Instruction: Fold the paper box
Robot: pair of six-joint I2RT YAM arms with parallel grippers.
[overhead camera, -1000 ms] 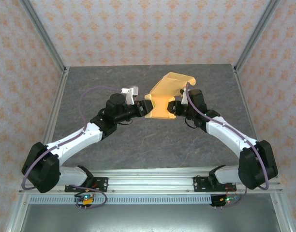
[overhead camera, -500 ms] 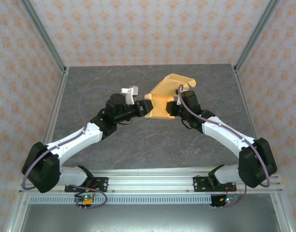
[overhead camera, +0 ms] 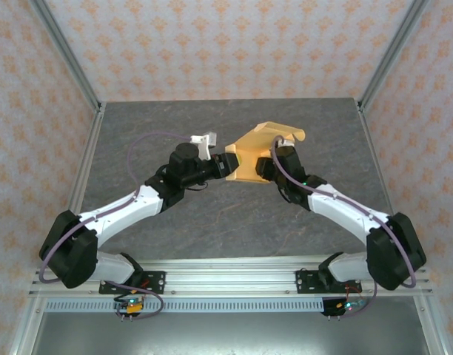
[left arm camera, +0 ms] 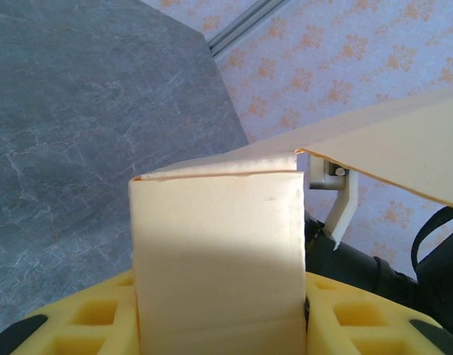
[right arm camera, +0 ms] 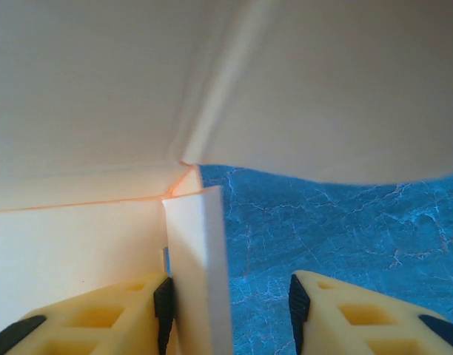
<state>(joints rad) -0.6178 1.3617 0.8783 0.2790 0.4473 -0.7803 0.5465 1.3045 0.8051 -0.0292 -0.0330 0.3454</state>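
Note:
The paper box [overhead camera: 250, 153], light orange-tan card, hangs half-formed above the middle of the table between my two grippers, its lid flap [overhead camera: 280, 132] raised toward the back. My left gripper [overhead camera: 225, 164] is shut on the box's left end wall; in the left wrist view that wall [left arm camera: 215, 251] fills the whole gap between the yellow fingers [left arm camera: 78, 318]. My right gripper [overhead camera: 268, 167] sits at the box's right side. In the right wrist view it [right arm camera: 230, 310] stands open, with an upright side flap [right arm camera: 200, 274] against the left pad and bare gap to the right finger [right arm camera: 337, 310].
The grey stone-patterned table [overhead camera: 212, 222] lies under the box. Metal frame posts [overhead camera: 67, 55] and patterned walls close in the sides and back. The right arm's black body and white mount [left arm camera: 337, 200] show just behind the box in the left wrist view.
My right gripper has opened and shifted a little left along the box's right side. The left arm has pushed the box slightly right, and the lid flap has sunk lower.

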